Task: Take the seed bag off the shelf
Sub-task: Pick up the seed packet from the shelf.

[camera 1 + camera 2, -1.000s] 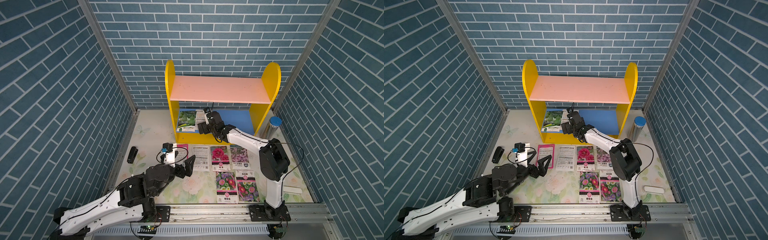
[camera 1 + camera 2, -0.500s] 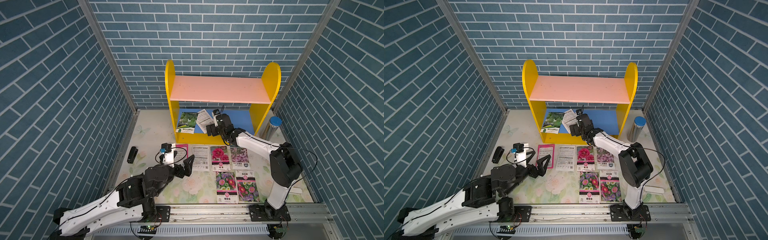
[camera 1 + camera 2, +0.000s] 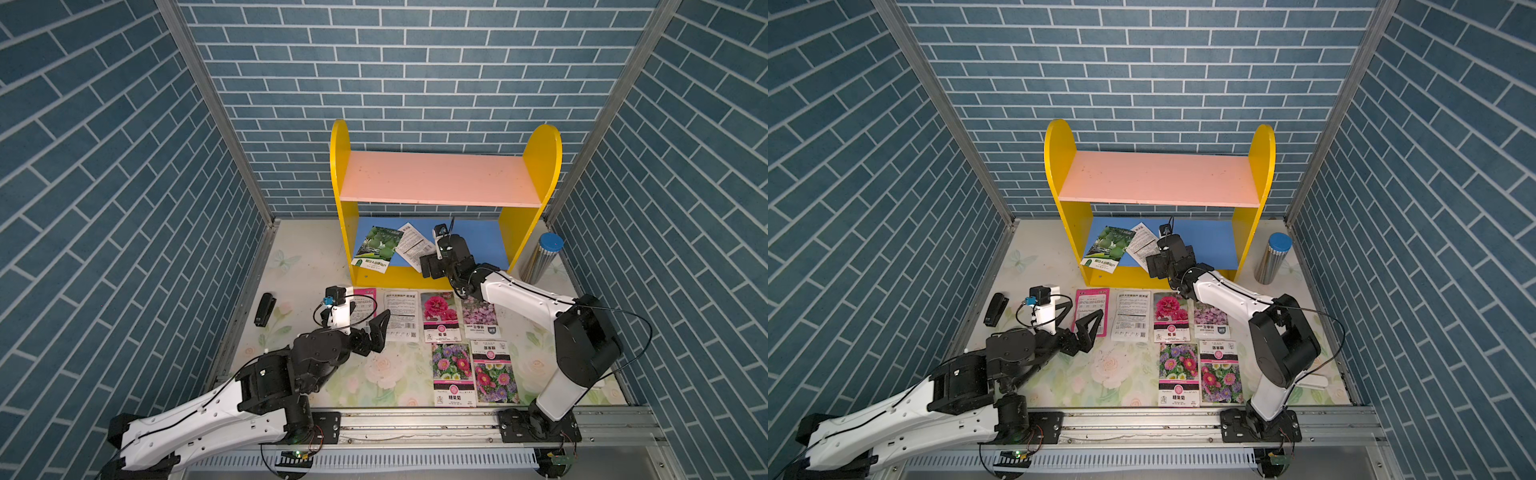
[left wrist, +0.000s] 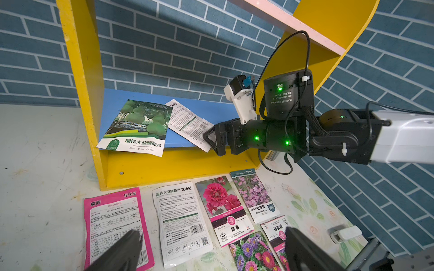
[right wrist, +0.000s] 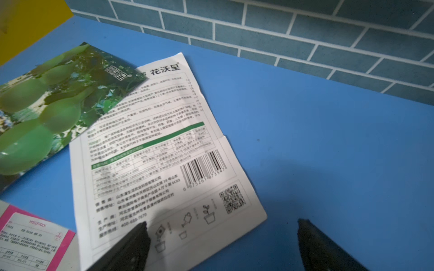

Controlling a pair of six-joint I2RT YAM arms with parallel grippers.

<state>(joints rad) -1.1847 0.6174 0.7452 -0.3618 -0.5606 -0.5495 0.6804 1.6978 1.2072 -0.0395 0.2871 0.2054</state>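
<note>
Blue brick-patterned walls (image 3: pixel 415 62) enclose a floral tabletop (image 3: pixel 374 374). On the shelf (image 3: pixel 440 183), far centre, a white seed bag (image 3: pixel 413 245) lies on the blue lower board (image 3: pixel 482 241), partly under a green gourd bag (image 3: pixel 376 249). The right gripper (image 3: pixel 428 266) is spread wide and empty at the white bag's near corner. The left gripper (image 3: pixel 368 318), equally wide and empty, hangs over the tabletop beside the flower packets (image 3: pixel 401 316).

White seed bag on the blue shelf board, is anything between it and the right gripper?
Nothing visible does. The right gripper is open at the near corner of the white seed bag; the green gourd bag only overlaps its far corner, away from the jaws.
</note>
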